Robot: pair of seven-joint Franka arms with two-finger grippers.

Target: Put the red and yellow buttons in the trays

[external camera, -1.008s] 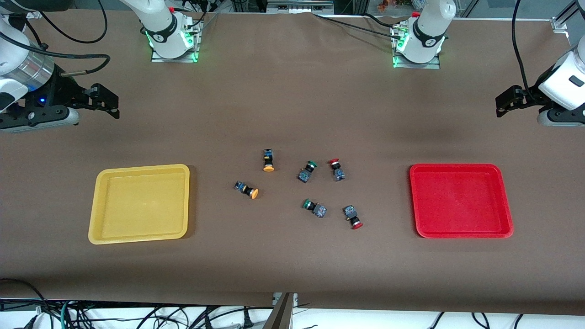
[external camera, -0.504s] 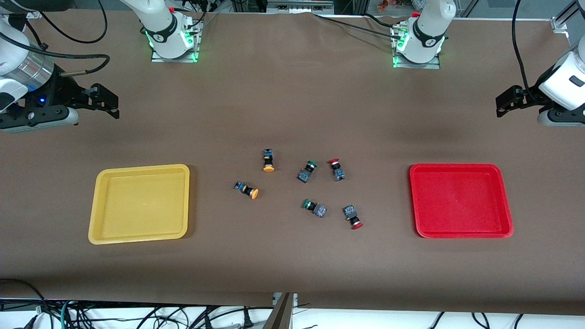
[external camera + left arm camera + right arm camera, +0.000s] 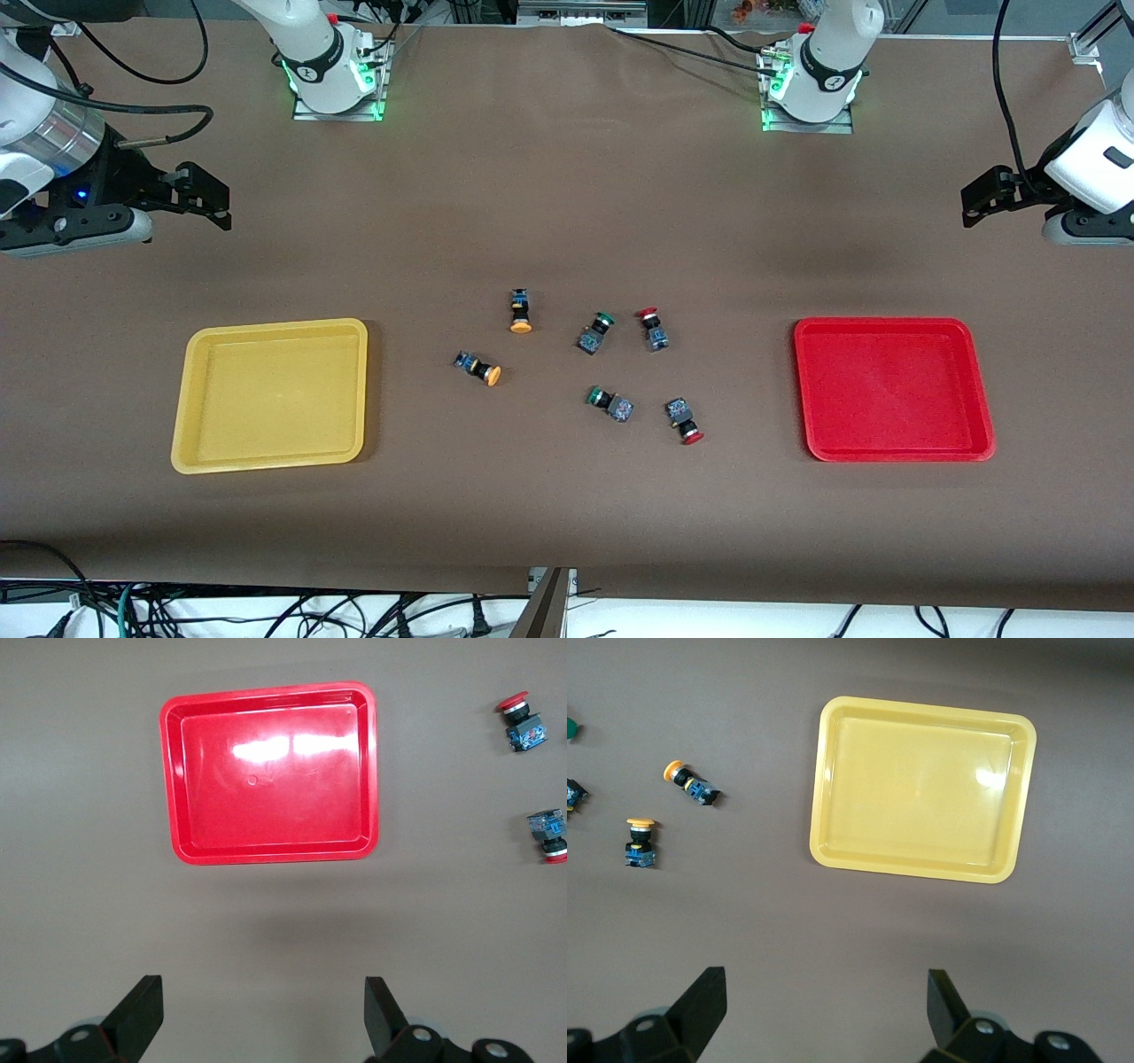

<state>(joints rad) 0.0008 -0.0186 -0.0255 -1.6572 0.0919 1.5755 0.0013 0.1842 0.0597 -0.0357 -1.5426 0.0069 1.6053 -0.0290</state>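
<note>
Two yellow-capped buttons (image 3: 520, 312) (image 3: 478, 368) and two red-capped buttons (image 3: 653, 328) (image 3: 684, 420) lie on their sides mid-table. The yellow tray (image 3: 270, 394) sits toward the right arm's end and the red tray (image 3: 893, 390) toward the left arm's end, both with nothing in them. My right gripper (image 3: 208, 197) hangs open over bare cloth at its end of the table; its wrist view shows the yellow tray (image 3: 921, 788) and both yellow buttons (image 3: 691, 784) (image 3: 640, 840). My left gripper (image 3: 974, 206) is open over bare cloth; its wrist view shows the red tray (image 3: 270, 771) and red buttons (image 3: 521, 722) (image 3: 547, 831).
Two green-capped buttons (image 3: 597, 332) (image 3: 610, 402) lie among the red and yellow ones. The arm bases (image 3: 337, 80) (image 3: 811, 89) stand along the table edge farthest from the front camera. Brown cloth covers the whole table.
</note>
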